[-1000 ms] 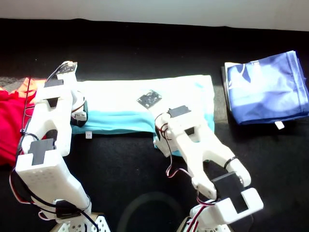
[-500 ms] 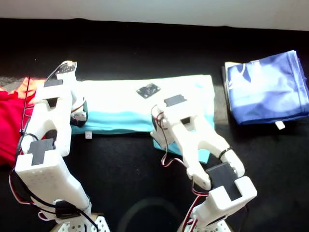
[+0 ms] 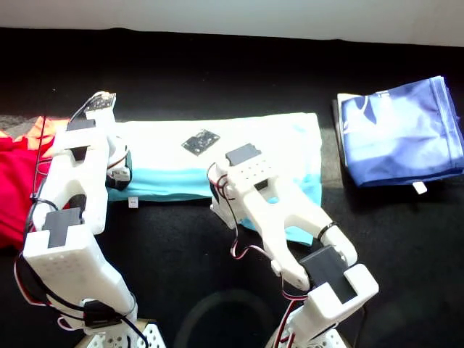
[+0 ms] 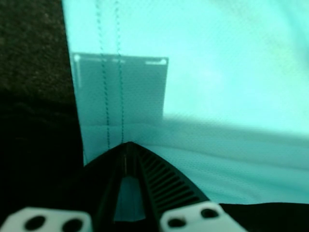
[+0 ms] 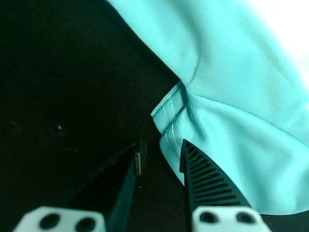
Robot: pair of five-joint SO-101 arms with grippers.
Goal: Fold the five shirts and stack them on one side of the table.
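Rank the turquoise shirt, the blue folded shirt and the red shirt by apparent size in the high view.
1. turquoise shirt, spread across the middle.
2. blue folded shirt.
3. red shirt, but the picture's edge cuts it off, so its place is unsure.

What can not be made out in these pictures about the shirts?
Red shirt: high view, cut by the picture's edge and partly covered by the left arm.
Teal shirt: high view, the right arm covers its near hem.
Blue pile: high view, the layers are too small to count.
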